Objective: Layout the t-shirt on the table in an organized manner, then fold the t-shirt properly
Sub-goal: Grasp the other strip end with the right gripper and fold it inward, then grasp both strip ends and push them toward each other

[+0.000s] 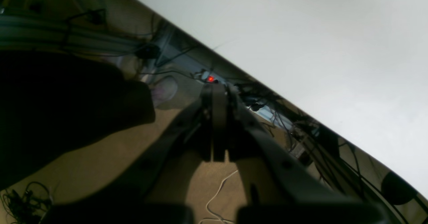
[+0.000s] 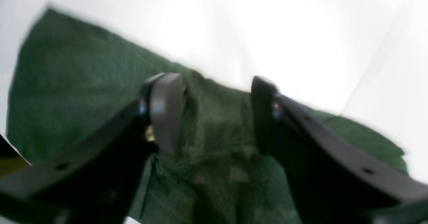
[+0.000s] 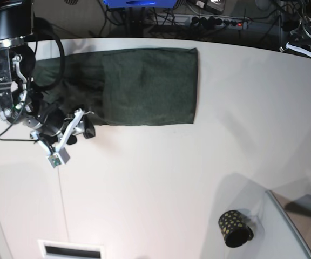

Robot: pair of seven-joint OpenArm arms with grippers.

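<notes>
Fabric lies directly under and ahead of the right gripper (image 2: pixel 214 117), whose jaws stand well apart with a rumpled ridge of the t-shirt (image 2: pixel 83 83) in the gap between them. Neither pad appears to press the cloth, so nothing is held; the spread looks like that of a release or of lining up for a pinch, and I cannot tell which. The picture is blurred, so fine contact is uncertain.

In the base view this gripper (image 3: pixel 82 125) sits at the middle of the shirt's (image 3: pixel 150 86) near edge, low over the table (image 3: pixel 161 178). From there the shirt stretches away as a tidy dark green rectangle, one layer overlapping another, flat on the white top. That shape suggests the layout is done and folding is under way, with the bunched part beside the gripper the least settled. Working from this edge makes sense: the cloth there can be lifted and carried across the flat part.

The left gripper (image 1: pixel 217 123) is shut on nothing, its fingers pressed together. It hangs off the table's edge (image 1: pixel 301 50), above floor and cables, well apart from the shirt, probably parked to keep clear.

A dotted cup (image 3: pixel 234 228) stands far off from both grippers, out of the way.
</notes>
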